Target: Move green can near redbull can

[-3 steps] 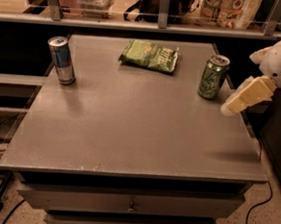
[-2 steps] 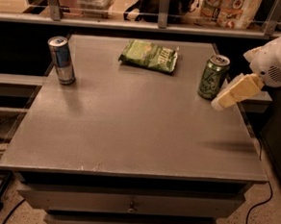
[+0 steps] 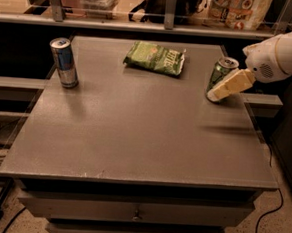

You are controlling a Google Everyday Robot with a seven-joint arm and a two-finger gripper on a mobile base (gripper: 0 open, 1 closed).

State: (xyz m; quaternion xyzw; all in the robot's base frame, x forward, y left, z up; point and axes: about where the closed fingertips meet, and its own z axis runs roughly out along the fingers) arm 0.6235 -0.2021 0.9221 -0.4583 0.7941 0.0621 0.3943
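Nearest the camera, the flat grey rectangular table (image 3: 134,138) shows its front edge, with grey drawers (image 3: 136,213) below it. This is well forward of the green drink can with pale swirling markings and a silver top (image 3: 218,76), which stands upright near the table's far right corner as the view shows it.

The pale cream claw (image 3: 228,86) lies against the right side of the green can, slanting down toward the can's base and covering part of it. The claw is open and not yet gripping the can. The white rounded arm (image 3: 283,55) rises up and to the right of the green can and runs out of view.

Far to the left of the green can, across the table and well apart from it, the slim blue and silver redbull can (image 3: 64,62) stands upright near the left edge. A flat green crinkled chip bag (image 3: 155,58) lies left of the green can and a little farther back. Behind the green can, beyond the table, runs a metal rail (image 3: 142,26) with printed packages (image 3: 238,8) above it.
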